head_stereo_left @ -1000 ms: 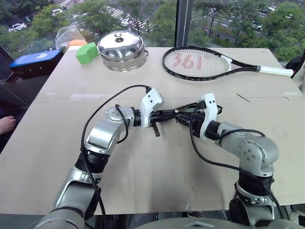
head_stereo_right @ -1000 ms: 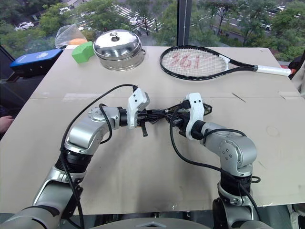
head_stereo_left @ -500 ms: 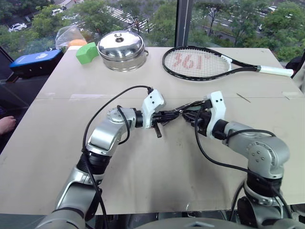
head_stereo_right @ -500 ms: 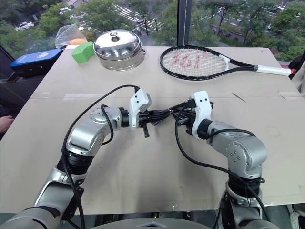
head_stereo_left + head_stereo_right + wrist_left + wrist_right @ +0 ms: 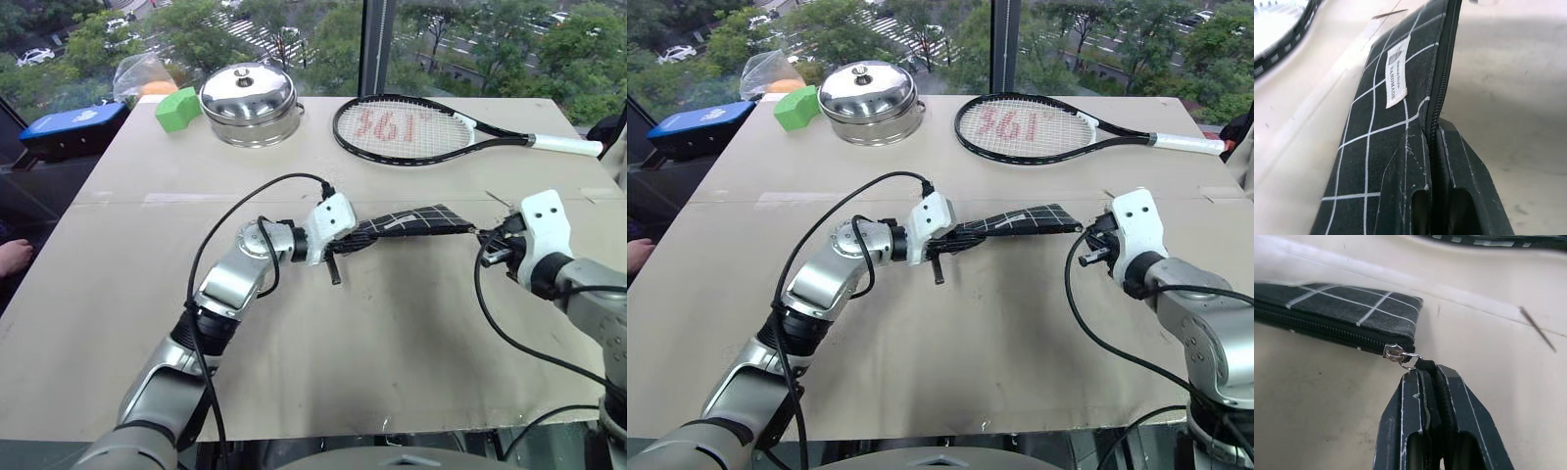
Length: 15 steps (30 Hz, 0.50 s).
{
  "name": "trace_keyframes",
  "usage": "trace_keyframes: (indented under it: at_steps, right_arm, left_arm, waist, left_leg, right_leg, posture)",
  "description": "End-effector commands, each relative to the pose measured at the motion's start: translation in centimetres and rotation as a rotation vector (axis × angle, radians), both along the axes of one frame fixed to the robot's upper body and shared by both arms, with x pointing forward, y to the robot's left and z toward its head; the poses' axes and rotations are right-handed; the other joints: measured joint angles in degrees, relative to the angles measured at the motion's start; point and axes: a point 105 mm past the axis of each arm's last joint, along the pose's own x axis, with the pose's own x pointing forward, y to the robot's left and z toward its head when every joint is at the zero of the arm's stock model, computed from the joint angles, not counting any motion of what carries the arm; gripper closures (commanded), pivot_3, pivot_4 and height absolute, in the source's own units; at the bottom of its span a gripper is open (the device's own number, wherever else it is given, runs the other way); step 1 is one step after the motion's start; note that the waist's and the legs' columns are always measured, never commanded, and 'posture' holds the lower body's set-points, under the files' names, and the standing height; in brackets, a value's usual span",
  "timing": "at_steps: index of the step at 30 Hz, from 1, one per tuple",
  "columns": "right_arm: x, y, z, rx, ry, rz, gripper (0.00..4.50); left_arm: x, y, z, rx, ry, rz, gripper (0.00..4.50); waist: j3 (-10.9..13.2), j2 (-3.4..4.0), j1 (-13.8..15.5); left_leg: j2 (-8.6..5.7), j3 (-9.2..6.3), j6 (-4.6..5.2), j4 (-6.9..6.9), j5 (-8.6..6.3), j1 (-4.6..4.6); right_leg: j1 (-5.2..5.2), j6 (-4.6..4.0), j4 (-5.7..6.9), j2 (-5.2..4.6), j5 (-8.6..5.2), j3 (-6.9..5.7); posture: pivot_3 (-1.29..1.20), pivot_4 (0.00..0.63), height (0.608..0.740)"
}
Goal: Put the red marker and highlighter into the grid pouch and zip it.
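Beside right hand (clamped): zipper pull cord

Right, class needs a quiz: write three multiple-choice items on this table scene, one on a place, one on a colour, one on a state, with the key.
1. Where does the tennis racket lie?
A. at the table's far side, beyond the pouch
B. under the pouch
C. on the pot lid

2. What colour are the grid lines on the grid pouch?
A. red
B. white
C. yellow

3. How does the zipper stand?
A. half open
B. fully open
C. closed to the pouch's end

Key:
1 A: the racket rests near the window edge, right of the steel pot.
2 B: white lines cross black fabric in the left wrist view.
3 C: the slider sits at the pouch's corner with the teeth shut behind it, the right claw shut on the zipper pull cord, the left claw shut on the pouch's other end.
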Motion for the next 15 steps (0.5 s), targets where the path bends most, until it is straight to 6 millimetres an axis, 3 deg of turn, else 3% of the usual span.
trace_keyframes:
  at_steps: [1,3,9,10,15]
  right_arm:
    - [-1.1,-0.8,0.7,-0.002,-0.081,0.077,3.89]
    - [-2.7,-1.6,-0.1,-0.046,-0.073,0.129,3.08]
    - [-7.8,-4.9,0.0,-0.076,-0.131,0.263,0.54]
    - [-8.7,-5.5,0.1,-0.081,-0.133,0.281,0.03]
    - [-13.8,-8.6,1.0,-0.141,-0.143,0.309,0.03]
  left_arm:
    - [-0.1,0.7,0.3,0.035,-0.105,-0.052,3.52]
    - [-0.6,1.7,0.5,-0.021,-0.076,-0.056,2.57]
    - [-4.6,7.7,0.1,-0.171,0.222,-0.025,0.11]
    - [-5.2,8.6,0.1,-0.185,0.252,-0.008,0.0]
    - [-8.6,13.2,-0.7,-0.178,0.335,0.089,0.0]
  waist:
    - [0.0,0.0,0.02]
    - [0.0,0.0,0.16]
    - [0.03,0.01,-0.18]
    - [0.03,0.02,-0.13]
    - [0.09,0.12,0.24]
  left_leg:
    - [0.0,0.0,0.0,-0.01,0.0,0.0]
    - [0.01,0.0,0.01,-0.01,-0.01,-0.01]
    - [0.07,0.04,0.06,-0.01,-0.05,0.05]
    - [0.08,0.04,0.06,0.0,-0.05,0.07]
    - [0.12,-0.01,0.05,-0.01,-0.06,0.24]
  right_leg:
    - [0.0,0.0,0.0,0.0,0.0,0.0]
    - [0.01,0.01,-0.03,-0.01,-0.01,-0.01]
    - [0.01,0.1,-0.08,-0.02,-0.05,0.13]
    - [0.01,0.27,-0.08,-0.02,-0.16,0.13]
    - [0.18,0.1,-0.08,-0.11,-0.35,0.07]
  posture:
    - [0.0,0.15,0.74]
    - [0.0,0.15,0.74]
    - [0.0,0.15,0.74]
    - [0.0,0.15,0.74]
    - [0.0,0.15,0.74]
